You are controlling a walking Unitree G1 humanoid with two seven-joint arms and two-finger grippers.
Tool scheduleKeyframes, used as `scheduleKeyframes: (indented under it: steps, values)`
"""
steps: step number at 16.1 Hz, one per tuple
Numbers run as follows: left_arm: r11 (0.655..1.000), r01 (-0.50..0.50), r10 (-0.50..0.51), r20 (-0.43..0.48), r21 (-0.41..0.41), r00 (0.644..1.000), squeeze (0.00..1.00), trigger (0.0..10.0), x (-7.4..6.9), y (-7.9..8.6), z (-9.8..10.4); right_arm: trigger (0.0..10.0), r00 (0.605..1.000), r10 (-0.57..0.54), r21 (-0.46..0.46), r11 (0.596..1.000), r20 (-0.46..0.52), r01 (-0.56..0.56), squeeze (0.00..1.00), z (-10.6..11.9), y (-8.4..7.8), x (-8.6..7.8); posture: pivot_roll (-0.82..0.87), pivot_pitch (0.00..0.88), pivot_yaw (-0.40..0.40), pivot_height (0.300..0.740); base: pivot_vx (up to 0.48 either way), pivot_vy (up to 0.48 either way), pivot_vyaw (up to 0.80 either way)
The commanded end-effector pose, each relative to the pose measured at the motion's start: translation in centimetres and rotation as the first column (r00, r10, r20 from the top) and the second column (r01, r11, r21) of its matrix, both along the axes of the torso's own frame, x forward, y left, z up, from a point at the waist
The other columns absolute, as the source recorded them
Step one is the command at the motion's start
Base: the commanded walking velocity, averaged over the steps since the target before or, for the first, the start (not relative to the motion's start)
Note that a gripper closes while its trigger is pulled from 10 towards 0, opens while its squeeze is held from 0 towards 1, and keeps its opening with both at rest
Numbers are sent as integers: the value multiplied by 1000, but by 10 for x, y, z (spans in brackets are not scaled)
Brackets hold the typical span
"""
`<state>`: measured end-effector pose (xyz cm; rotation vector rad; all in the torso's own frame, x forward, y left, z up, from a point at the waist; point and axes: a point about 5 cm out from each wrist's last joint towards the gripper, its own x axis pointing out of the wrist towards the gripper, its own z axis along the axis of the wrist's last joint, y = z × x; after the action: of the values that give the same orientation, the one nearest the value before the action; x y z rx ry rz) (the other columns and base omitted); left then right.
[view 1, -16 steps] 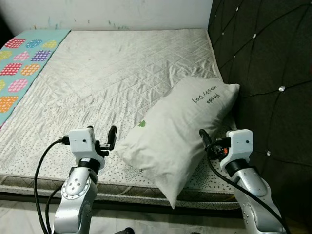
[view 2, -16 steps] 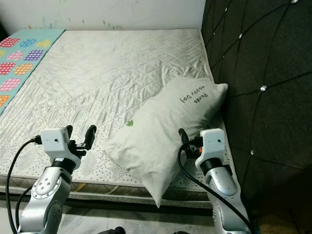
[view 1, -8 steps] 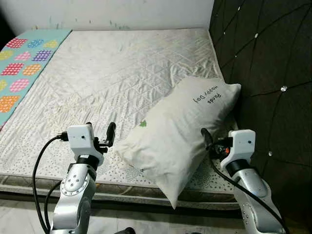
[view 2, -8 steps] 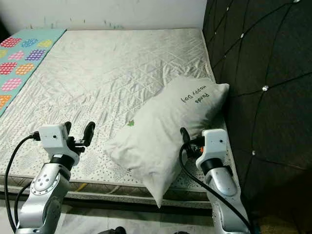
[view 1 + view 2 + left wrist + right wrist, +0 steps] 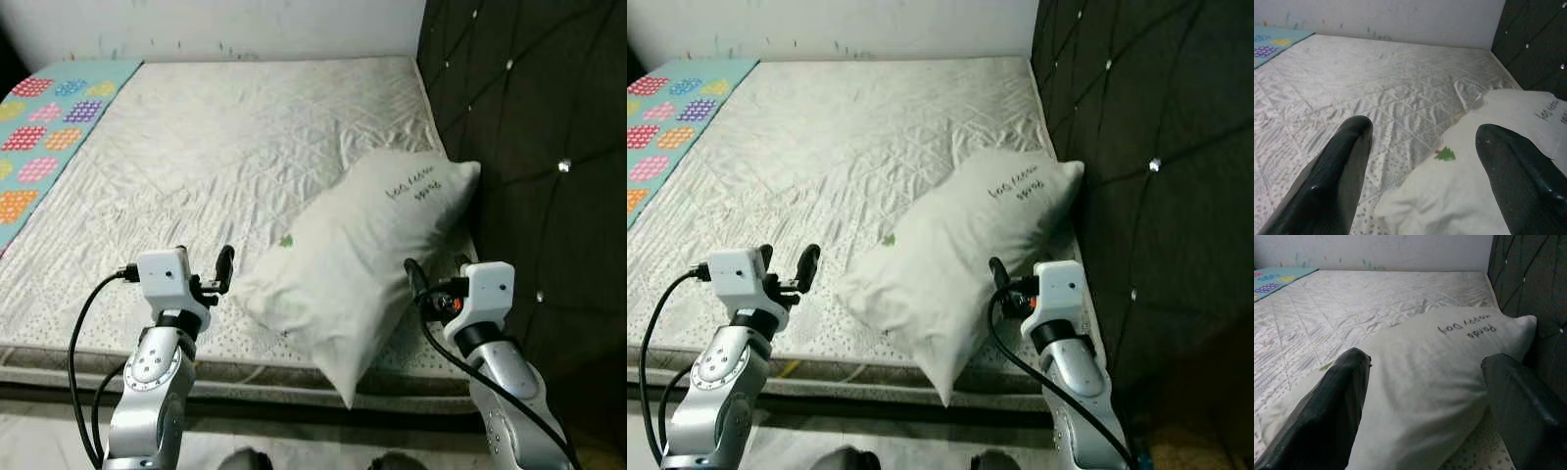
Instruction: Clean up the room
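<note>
A white pillow (image 5: 362, 255) with dark lettering and a small green tree print lies tilted on the quilted mattress (image 5: 216, 147), its far end against the headboard and its near corner hanging over the front edge. My left gripper (image 5: 787, 262) hovers open over the mattress's front edge, just left of the pillow's near end; in the left wrist view the left gripper (image 5: 1420, 132) has nothing between its fingers. My right gripper (image 5: 1425, 362) stands open at the pillow's right side, fingers spread wide with the pillow right in front of them.
A dark tufted headboard (image 5: 529, 117) runs along the right side. A teal blanket with coloured dot patches (image 5: 49, 108) covers the mattress's far left. A white wall closes the back. Pale floor (image 5: 313, 446) lies under the front edge.
My left gripper has sunk slightly toward the mattress edge. The head view has shifted a little. The pillow and my right gripper keep their places.
</note>
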<state>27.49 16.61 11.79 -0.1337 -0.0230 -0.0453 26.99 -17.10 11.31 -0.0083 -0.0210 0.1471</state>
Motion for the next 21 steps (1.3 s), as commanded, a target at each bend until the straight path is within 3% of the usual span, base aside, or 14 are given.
scheduleKeyframes:
  steps: [1, 3, 7, 12, 21]
  values:
    - [1000, -17, 18, -31, 6, 999, 0, 10000, -3, 5, -6, 10000, 1000, 15, 10, 1000, -7, -15, 0, -1, 4, -1, -156, 148, 76, 633, 0, 0, 0]
    - [1000, -13, 13, -31, 7, 999, 0, 10000, -2, 4, -5, 10000, 1000, 18, 9, 1000, -6, -18, 0, -1, 5, -1, -157, 148, 80, 613, 0, 0, 0]
    - [1000, -17, 17, -23, 1, 1000, 0, 10000, 1, 4, -3, 10000, 1000, 26, -10, 1000, -5, -26, 0, -1, 4, 2, -161, 144, 76, 613, 0, 0, 0]
    - [999, -17, 16, -29, -28, 999, 0, 10000, -6, 5, -6, 10000, 999, 32, -30, 999, -5, -32, 0, 0, 1, 6, -159, 156, 63, 613, 0, 0, 0]
    - [999, 3, -4, -20, -49, 1000, 0, 10000, -10, 1, -2, 10000, 999, 52, -37, 998, -7, -53, 0, 2, 5, 7, -151, 207, 50, 613, 306, 0, 0]
